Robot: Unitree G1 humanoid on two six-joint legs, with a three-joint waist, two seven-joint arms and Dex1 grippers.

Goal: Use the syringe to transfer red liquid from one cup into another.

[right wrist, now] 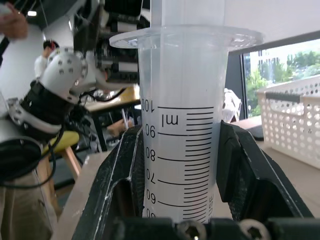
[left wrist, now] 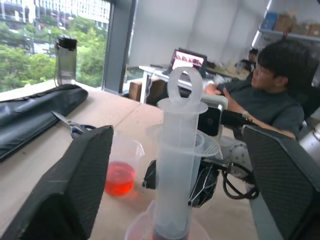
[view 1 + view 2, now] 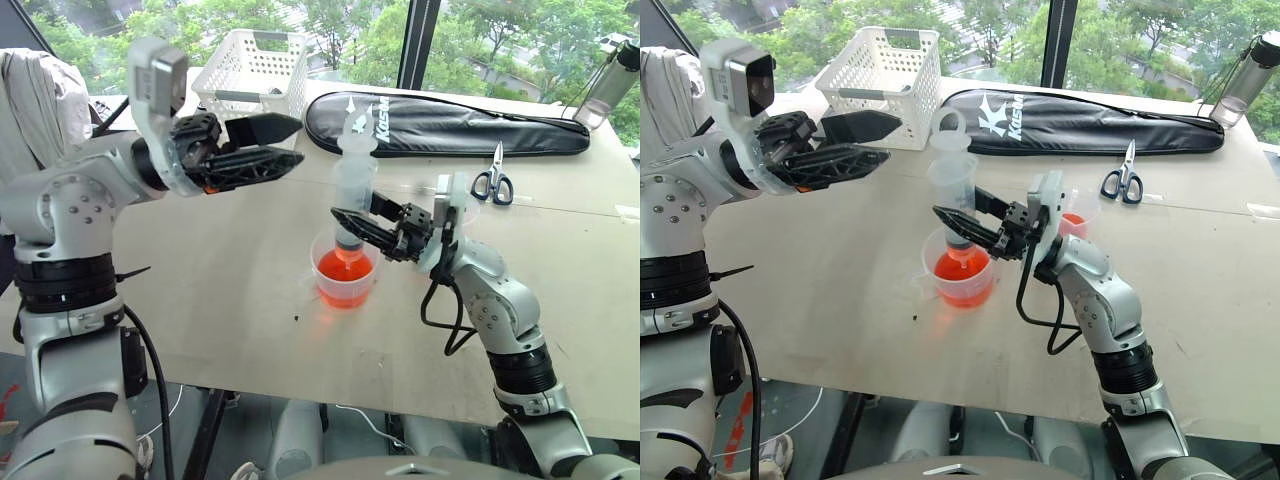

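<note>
While our right hand (image 3: pixel 345 222) clamps the syringe (image 3: pixel 354 180) by its barrel, upright with the nozzle down in the handled measuring cup (image 3: pixel 345 272) of red liquid (image 3: pixel 344 268), our left hand (image 3: pixel 270 145) hangs with its fingers spread, off at ten o'clock from the plunger ring. We judge the drawing step in hand: the plunger is still down, and there is no red liquid in the barrel yet. Next, the left hand must close on the ring and pull straight, without tipping the cup. The smaller cup (image 2: pixel 122 170), at three o'clock of the big one, holds some red. On the pale bench (image 3: pixel 230 260) lie scissors (image 3: pixel 493 181), a black racket case (image 3: pixel 450 125) and a white basket (image 3: pixel 255 70); windows show trees, and a seated person (image 2: pixel 270 95) works beyond.
</note>
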